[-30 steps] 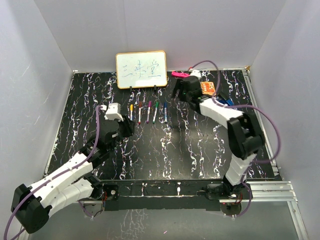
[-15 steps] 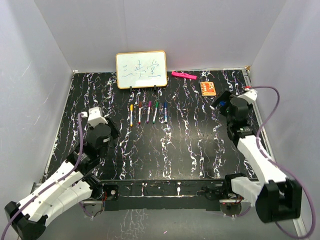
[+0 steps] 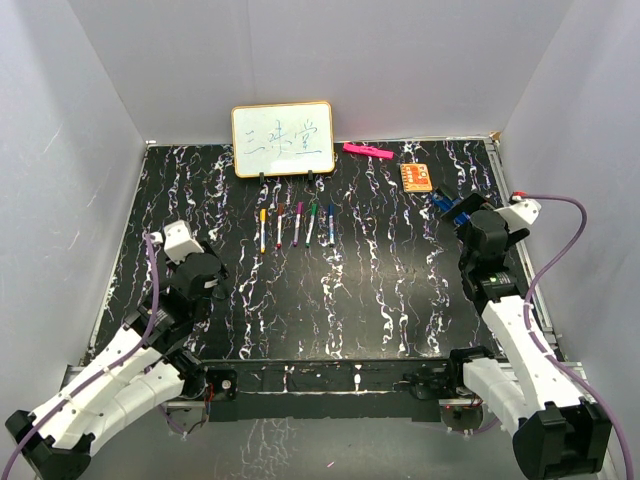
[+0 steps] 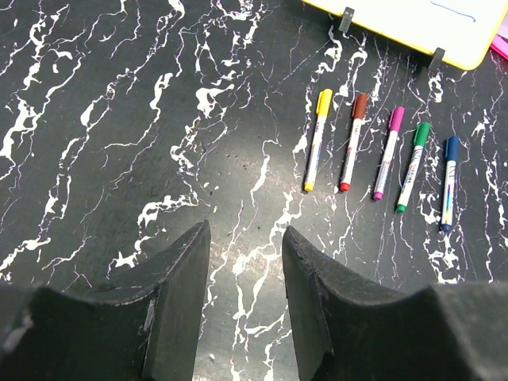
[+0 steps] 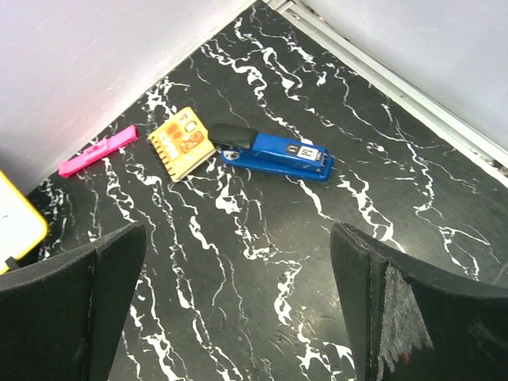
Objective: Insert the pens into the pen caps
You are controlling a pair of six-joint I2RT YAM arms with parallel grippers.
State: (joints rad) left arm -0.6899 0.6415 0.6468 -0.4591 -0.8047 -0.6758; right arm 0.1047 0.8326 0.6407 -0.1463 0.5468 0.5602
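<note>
Pens [image 4: 386, 155]: five, apparently capped, row at 1 o'clock of left jaws | left jaws part-open, empty | right jaws wide open, empty | advise: confirm caps [image 4: 324, 101] seated.

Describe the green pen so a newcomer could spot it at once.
Start at the whiteboard at the far edge of the table; just in front lies a row of five white pens. The green pen is fourth from the left, between the magenta pen and the blue pen, the only one with a green cap.
</note>
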